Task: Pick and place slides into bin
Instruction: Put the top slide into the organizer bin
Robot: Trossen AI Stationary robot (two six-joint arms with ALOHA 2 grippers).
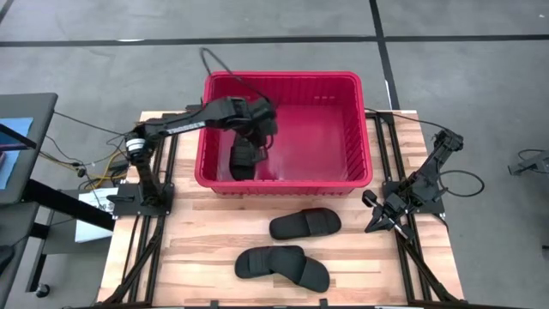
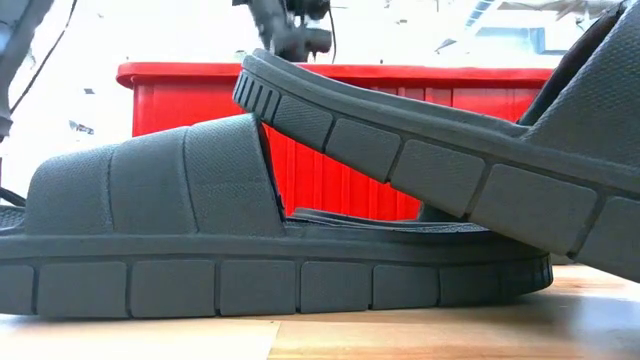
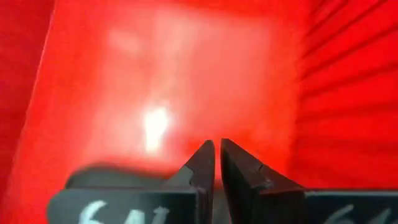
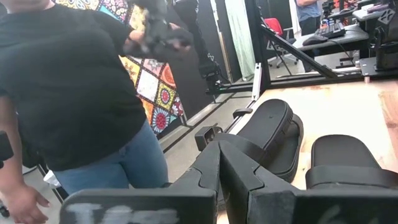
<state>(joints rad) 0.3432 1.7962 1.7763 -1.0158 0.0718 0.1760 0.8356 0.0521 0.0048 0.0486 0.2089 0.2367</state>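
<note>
Now the left gripper (image 1: 247,153) hangs inside the red bin (image 1: 360,129), its jaws narrow, holding nothing; one black slide (image 1: 244,163) lies on the bin floor. Three slides (image 1: 304,223) lie on the worktop (image 1: 197,240), nearer the shut right gripper (image 1: 371,225).

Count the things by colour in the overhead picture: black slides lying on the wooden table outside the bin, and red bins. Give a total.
Black slides on the table: 3
Red bin: 1
Total: 4
Another slide lies inside the bin.
</note>
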